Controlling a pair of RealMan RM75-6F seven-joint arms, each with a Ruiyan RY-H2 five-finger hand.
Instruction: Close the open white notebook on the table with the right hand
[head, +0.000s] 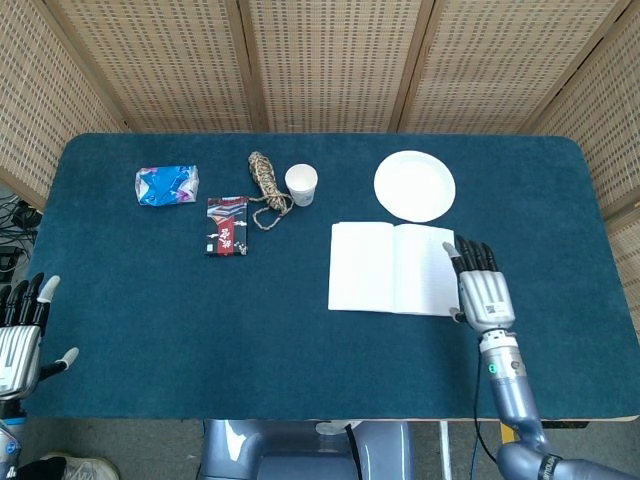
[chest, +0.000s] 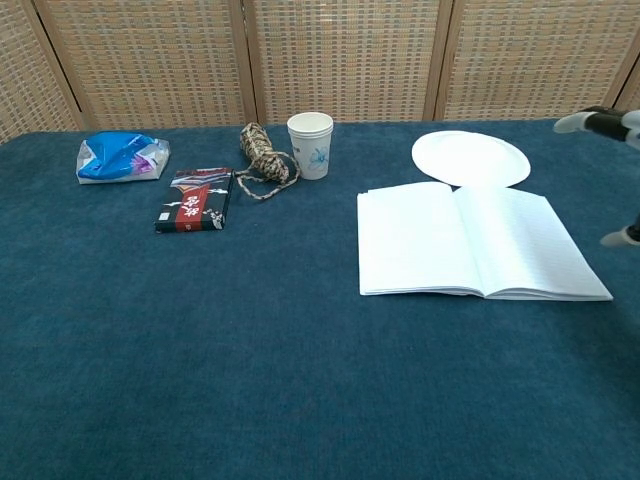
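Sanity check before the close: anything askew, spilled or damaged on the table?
Nothing stands out. The notebook lies open and flat, the paper cup is upright, and the plate sits flat behind the notebook. The right hand is open at the notebook's right edge.

Table (head: 300, 360) with rounded corners, covered in dark teal felt cloth; backed and flanked by woven rattan screen panels (head: 320, 60) in light wooden frames; grey floor (head: 120, 445) with cables at left; even lighting.
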